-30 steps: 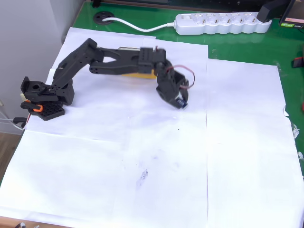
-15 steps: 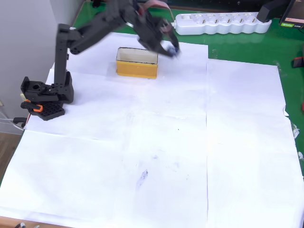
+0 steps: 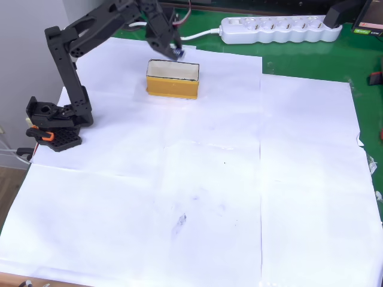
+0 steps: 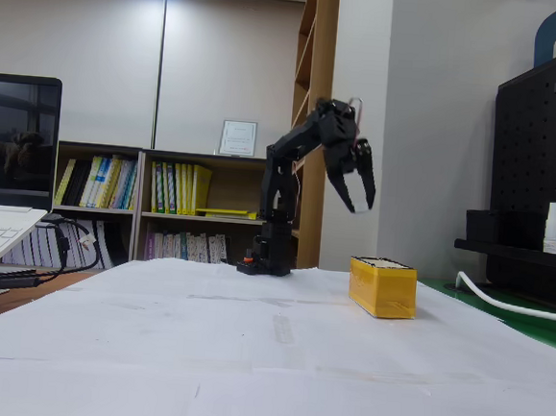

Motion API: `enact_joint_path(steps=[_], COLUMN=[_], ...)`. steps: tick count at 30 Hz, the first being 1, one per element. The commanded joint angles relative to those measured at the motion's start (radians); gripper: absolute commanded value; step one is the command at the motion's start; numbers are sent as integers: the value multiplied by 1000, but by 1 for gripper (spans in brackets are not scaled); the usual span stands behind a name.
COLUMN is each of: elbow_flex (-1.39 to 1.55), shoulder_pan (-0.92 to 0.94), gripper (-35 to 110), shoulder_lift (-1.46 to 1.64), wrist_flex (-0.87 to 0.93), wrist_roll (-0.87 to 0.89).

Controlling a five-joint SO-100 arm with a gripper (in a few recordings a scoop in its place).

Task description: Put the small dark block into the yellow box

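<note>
The small dark block is too small for us to pick out; whether it sits in the gripper [image 3: 174, 52] we cannot tell. In the fixed view the gripper [image 4: 358, 203] hangs well above the yellow box [image 4: 382, 287], jaws looking apart. The box [image 3: 172, 78] sits near the table's far left corner. We would centre over its pale inside, come low, then release. Since half a second ago the arm has swung left, from the box's right end to its far rim
</note>
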Motion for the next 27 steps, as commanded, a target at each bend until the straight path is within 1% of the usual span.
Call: enact_joint_path(steps=[1,9,15,23,27], elbow_flex=[8,8,-28,-57,-57], shoulder_pan=[-52,-67,-66,-74,-72], gripper=[0,0,0,0,4], shoulder_lift=[-18,114,189,250,265], wrist_flex=[-25,-176,-239,-232,-227], wrist_roll=[-5,-67,-137,-210,-204])
